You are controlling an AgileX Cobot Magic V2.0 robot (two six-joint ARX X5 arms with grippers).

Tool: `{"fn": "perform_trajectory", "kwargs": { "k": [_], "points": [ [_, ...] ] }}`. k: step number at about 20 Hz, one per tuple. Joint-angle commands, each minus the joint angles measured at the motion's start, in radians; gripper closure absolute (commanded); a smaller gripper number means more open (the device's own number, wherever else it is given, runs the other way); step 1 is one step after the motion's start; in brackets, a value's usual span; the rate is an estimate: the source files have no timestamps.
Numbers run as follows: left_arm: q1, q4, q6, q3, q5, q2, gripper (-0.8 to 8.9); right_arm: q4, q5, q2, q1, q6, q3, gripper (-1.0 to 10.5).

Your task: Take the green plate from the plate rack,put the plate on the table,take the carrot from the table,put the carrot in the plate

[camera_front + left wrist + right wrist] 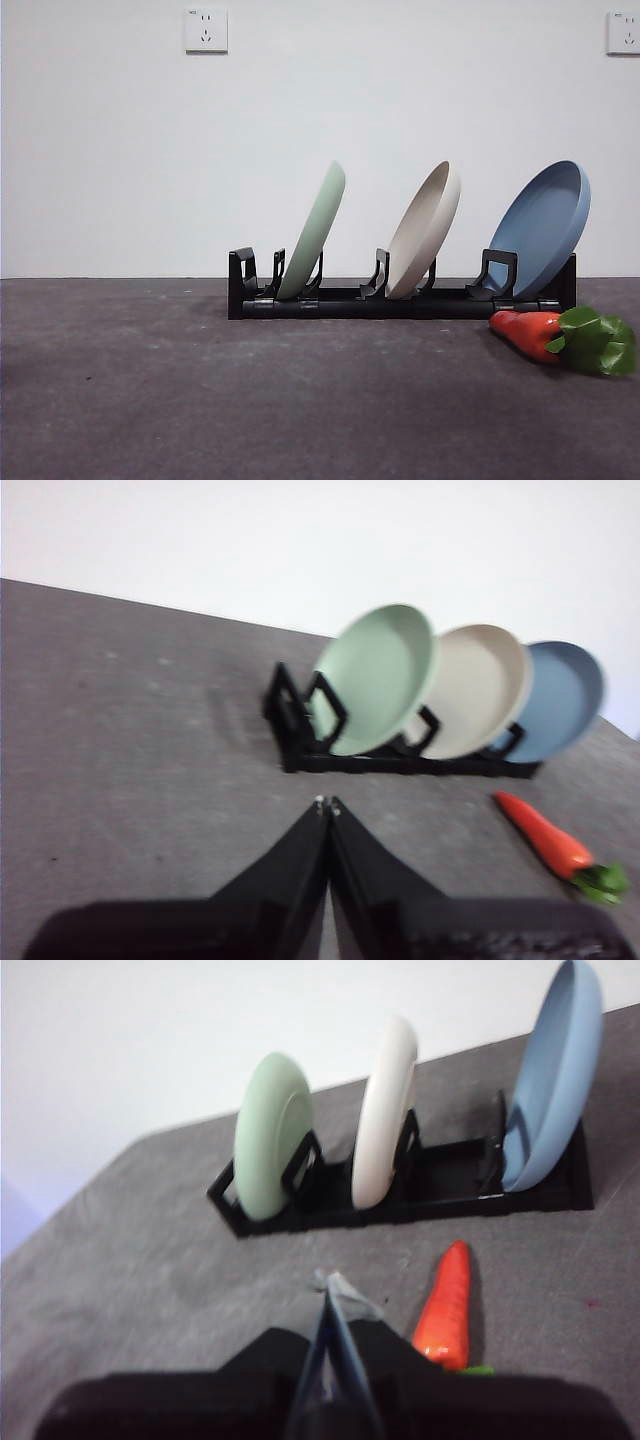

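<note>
Left gripper hanging clenched and empty, short of the plate rack; right gripper likewise closed on nothing, near the carrot. Green plate leaning in its slot; probably stiff, light, slick, best pinched at the upper rim. Table awaiting it.

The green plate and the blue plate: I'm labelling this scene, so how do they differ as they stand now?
The green plate is pale mint; the blue plate is dusty blue. The green one stands in a slot at one end of the plate rack, the blue one at the other end, nearer the carrot. In the front view the blue plate shows more of its face. Both lean the same way, untouched.
</note>
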Motion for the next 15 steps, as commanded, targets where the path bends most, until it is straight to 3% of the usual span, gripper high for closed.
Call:
{"fn": "perform_trajectory", "kwargs": {
  "k": [1, 10, 15],
  "points": [
    [0.002, -0.044, 0.047, 0.076, 0.051, 0.041, 8.21, -0.101, -0.026, 0.069, 0.001, -0.116, 0.114, 9.6],
    [0.002, -0.249, 0.174, 0.291, 0.198, 0.193, 8.21, -0.509, -0.053, 0.289, 0.002, -0.333, 0.410, 9.6],
    [0.002, -0.382, 0.269, 0.376, 0.249, 0.266, 8.21, -0.620, -0.085, 0.348, 0.002, -0.377, 0.467, 9.6]
  ]
}}
